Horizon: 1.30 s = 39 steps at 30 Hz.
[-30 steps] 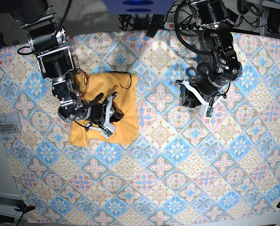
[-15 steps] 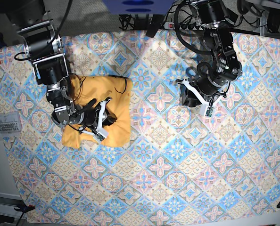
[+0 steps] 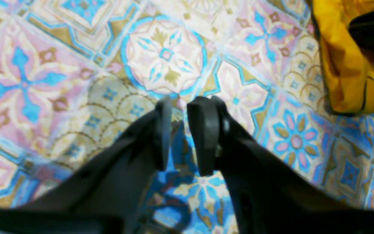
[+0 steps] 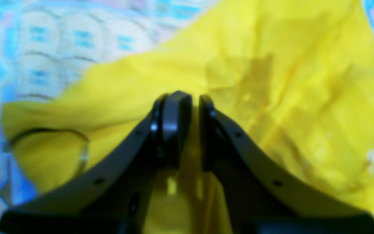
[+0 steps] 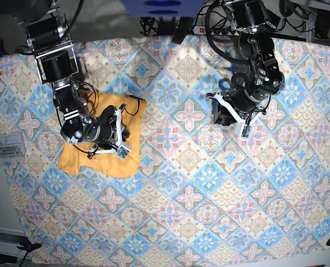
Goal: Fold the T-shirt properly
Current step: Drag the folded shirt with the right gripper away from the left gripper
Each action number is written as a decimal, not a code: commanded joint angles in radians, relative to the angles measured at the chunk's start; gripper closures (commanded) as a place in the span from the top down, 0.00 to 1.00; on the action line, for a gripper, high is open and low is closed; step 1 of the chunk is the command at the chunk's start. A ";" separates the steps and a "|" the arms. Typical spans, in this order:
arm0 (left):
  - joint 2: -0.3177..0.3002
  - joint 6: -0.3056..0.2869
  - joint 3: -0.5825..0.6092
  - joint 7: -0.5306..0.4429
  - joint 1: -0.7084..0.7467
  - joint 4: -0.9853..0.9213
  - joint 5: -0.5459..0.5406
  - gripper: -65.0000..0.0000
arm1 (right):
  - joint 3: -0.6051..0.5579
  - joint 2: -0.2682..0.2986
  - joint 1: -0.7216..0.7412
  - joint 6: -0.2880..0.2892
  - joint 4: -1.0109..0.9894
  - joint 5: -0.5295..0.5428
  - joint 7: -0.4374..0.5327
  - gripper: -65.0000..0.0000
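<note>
**One shirt, two arms: status at inspection**

While one T-shirt (image 5: 101,158) lies bunched on the patterned tablecloth (image 5: 187,189) at the worktop's left side in the base view, the right claw (image 4: 195,130) sits on it, jaws nearly together with yellow cloth between them. The left claw (image 3: 179,133) hangs over bare tablecloth, well apart from the shirt, jaws slightly parted and holding nothing.

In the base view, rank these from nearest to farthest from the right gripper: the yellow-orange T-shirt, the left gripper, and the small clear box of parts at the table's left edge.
1. The yellow-orange T-shirt, directly under the right gripper.
2. The small clear box of parts, off to the view's left edge.
3. The left gripper, across the patterned tablecloth on the view's right.
</note>
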 commanded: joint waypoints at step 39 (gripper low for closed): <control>-0.002 -0.005 0.006 -0.022 -0.013 -0.011 -0.018 0.21 | 0.258 0.031 -0.263 -0.004 0.076 0.005 0.050 0.15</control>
